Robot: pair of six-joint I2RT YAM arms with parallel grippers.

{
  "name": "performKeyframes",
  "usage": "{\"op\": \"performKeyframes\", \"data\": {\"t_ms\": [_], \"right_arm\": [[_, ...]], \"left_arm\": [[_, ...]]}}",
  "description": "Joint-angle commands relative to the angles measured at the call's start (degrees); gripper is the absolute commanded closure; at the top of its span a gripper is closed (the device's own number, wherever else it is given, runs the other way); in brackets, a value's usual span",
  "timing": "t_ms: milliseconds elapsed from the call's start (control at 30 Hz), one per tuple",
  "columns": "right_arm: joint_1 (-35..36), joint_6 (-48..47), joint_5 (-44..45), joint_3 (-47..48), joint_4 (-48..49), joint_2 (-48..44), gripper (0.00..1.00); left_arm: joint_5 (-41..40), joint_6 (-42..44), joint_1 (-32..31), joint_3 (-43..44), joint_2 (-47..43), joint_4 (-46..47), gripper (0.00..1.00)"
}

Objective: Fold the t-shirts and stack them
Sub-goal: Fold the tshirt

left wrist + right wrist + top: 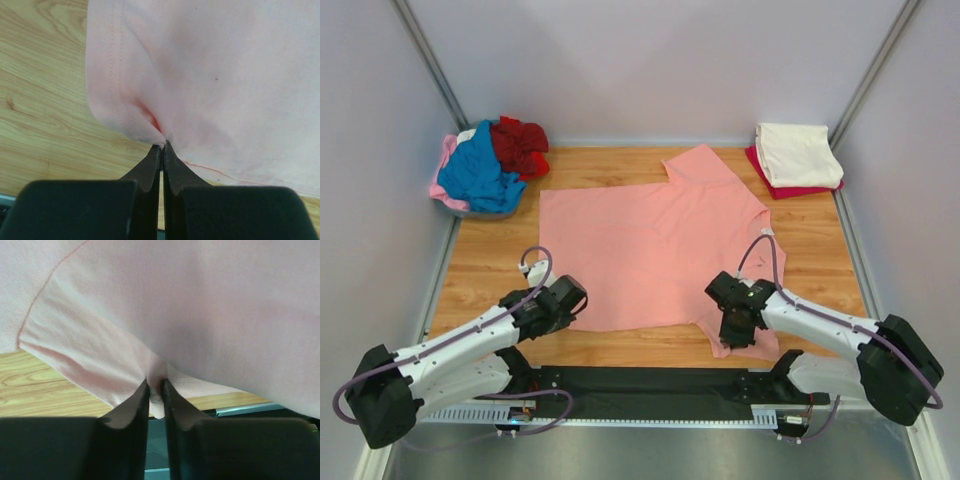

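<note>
The salmon-pink t-shirt [650, 245] lies spread across the middle of the wooden table. My left gripper [570, 297] is shut on its near-left hem corner, where the cloth [200, 75] puckers at the fingertips. My right gripper [733, 322] is shut on the near-right part by the sleeve, and a fold of the cloth [200, 305] sits pinched between the fingers. A heap of blue [480, 175], dark red [518, 145] and pale pink [445, 160] t-shirts lies at the back left. A folded cream t-shirt [797, 152] lies on a folded red one [782, 189] at the back right.
Grey walls close in the table at the back and sides. A black rail [650, 380] runs along the near edge between the arm bases. Bare wood [490, 255] shows to the left of the spread shirt and to its right [815, 250].
</note>
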Motion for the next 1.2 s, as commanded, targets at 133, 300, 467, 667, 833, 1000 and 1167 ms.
{"op": "performKeyframes", "data": {"t_ms": [133, 300, 467, 667, 833, 1000, 1167], "right_arm": [[0.18, 1.5, -2.22, -8.37, 10.08, 2.4, 1.0], [0.45, 0.71, -0.81, -5.92, 3.49, -1.2, 1.0], [0.71, 0.19, 4.17, 3.89, -8.97, -9.1, 0.99], [0.01, -6.4, 11.04, 19.45, -12.96, -2.91, 0.99], [-1.75, -16.33, 14.22, 28.97, -11.48, 6.25, 1.0], [-3.86, -24.77, 13.51, 35.39, -9.45, 13.63, 1.0], [-6.4, -30.23, 14.74, 41.37, -9.27, 19.53, 1.0]], "left_arm": [[-2.22, 1.25, 0.16, 1.48, 0.24, -1.92, 1.0], [-2.14, 2.48, 0.16, 4.46, -0.54, -5.77, 1.0], [0.4, 6.95, 0.16, 8.85, -2.3, -9.13, 1.0], [4.27, 12.76, 3.22, 10.26, 0.06, -5.62, 1.0], [10.25, 18.74, 8.76, 12.72, 2.87, -1.84, 1.0], [12.71, 24.45, 14.83, 17.56, 8.58, -1.31, 1.0], [12.2, 27.44, 18.0, 19.93, 13.24, 1.59, 1.0]]}}
